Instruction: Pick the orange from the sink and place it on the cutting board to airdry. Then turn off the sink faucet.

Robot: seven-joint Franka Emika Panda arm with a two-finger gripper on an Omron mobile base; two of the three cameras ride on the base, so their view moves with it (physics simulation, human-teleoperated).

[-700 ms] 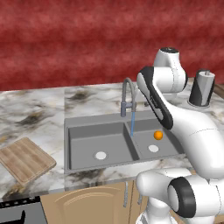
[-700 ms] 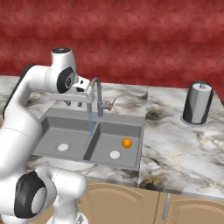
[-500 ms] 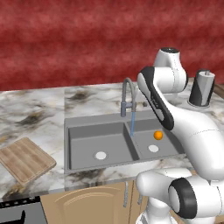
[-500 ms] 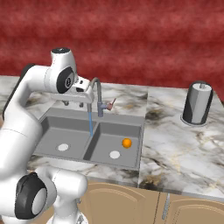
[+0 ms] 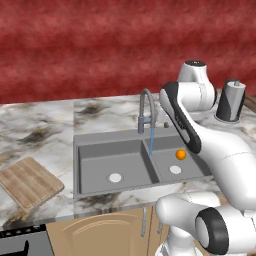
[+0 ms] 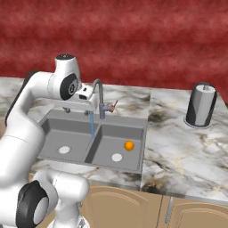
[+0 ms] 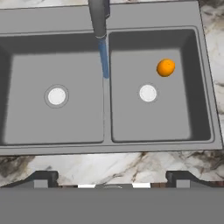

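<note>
The orange (image 7: 166, 68) lies in the right basin of the sink (image 7: 153, 15), up and right of that basin's pale drain in the hand view, while a thin blue stream falls from the faucet (image 5: 146, 109) near the divider. The tool (image 7: 113, 178) hangs above the sink's near rim with its tips far apart and nothing between them, though only their dark ends show at the bottom edge. The cutting board (image 5: 28, 182) lies on the desk (image 5: 45, 125) at the lower left of the left base view, well apart from the sink, and a dark cylinder (image 6: 201, 105) stands at the right of the right base view.

Arm folded back, gripper (image 7: 112, 178) pointing down, fingers wide apart, holding nothing.
</note>
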